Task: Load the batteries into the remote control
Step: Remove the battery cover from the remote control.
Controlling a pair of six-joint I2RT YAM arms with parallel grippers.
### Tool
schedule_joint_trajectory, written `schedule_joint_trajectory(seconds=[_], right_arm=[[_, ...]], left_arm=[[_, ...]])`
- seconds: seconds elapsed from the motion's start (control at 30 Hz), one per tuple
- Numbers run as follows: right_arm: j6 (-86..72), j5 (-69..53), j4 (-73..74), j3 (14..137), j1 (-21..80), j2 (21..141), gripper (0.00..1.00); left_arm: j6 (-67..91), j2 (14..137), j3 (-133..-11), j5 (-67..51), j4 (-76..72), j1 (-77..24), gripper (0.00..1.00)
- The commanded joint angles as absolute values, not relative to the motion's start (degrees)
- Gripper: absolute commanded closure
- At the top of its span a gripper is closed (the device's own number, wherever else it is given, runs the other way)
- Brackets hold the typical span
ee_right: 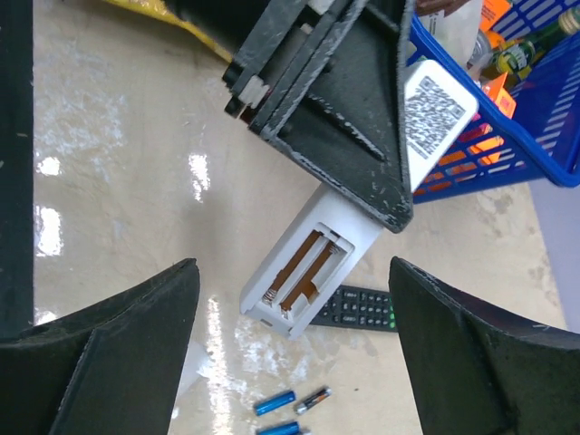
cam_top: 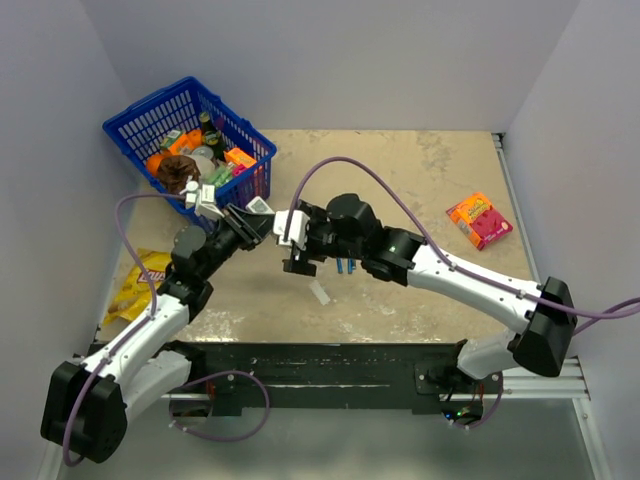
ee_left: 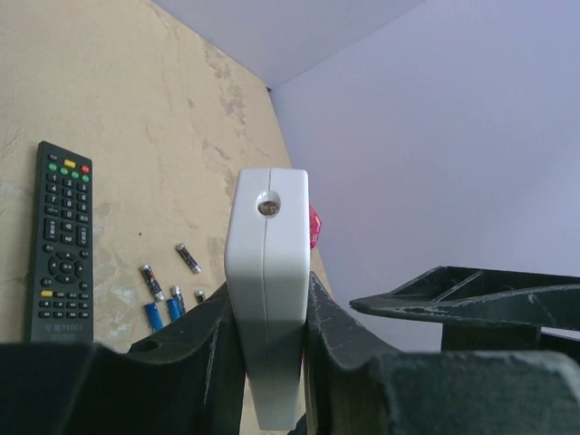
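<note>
My left gripper [ee_left: 267, 308] is shut on the white remote control [ee_left: 267, 272] and holds it in the air, edge-on between both fingers. In the right wrist view the remote control [ee_right: 313, 263] shows its back, with the battery bay [ee_right: 299, 267] uncovered and both slots empty. My right gripper [ee_right: 292, 265] hangs open just short of it, nothing between its fingers. The batteries [ee_right: 275, 402] lie loose on the table below, blue and dark ones together. From the left wrist the batteries [ee_left: 168, 299] show beside the gripper. In the top view the grippers meet at mid-table: left [cam_top: 255, 215], right [cam_top: 300, 262].
A black remote [ee_left: 62, 245] lies flat near the batteries. A blue basket [cam_top: 130, 125] full of items stands at the back left. A yellow bag [cam_top: 135, 285] lies at the left edge, an orange-pink snack bag [cam_top: 480, 220] at the right. A small white piece [cam_top: 320, 292] is falling toward the table by the batteries.
</note>
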State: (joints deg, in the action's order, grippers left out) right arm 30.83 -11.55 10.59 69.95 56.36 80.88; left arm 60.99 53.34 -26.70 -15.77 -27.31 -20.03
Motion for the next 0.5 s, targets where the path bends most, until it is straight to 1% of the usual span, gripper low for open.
schedule_joint_trajectory(seconds=[0.0,0.07,0.23,0.37,0.47], right_arm=[[22.34,-8.36,9.49,73.21,55.20,78.58,0.12],[18.21,-6.69,11.50,73.30,54.50,77.96,0.12],[10.13,-1.68,19.05,70.93,52.56,76.82,0.16],[5.20,-0.26,26.18,67.86,52.21,76.99,0.19],[0.71,-1.49,32.07,66.28,52.21,78.57,0.20]], left_arm=[[62.67,54.05,-24.26,-12.93,-33.22,-20.30,1.00],[60.74,54.66,-23.65,-11.96,-33.22,-20.22,1.00],[54.77,53.00,-23.73,-8.62,-29.01,-20.04,1.00],[48.70,49.32,-26.62,-4.85,-20.86,-20.04,1.00],[44.31,47.47,-28.47,-2.73,-16.98,-20.04,1.00]])
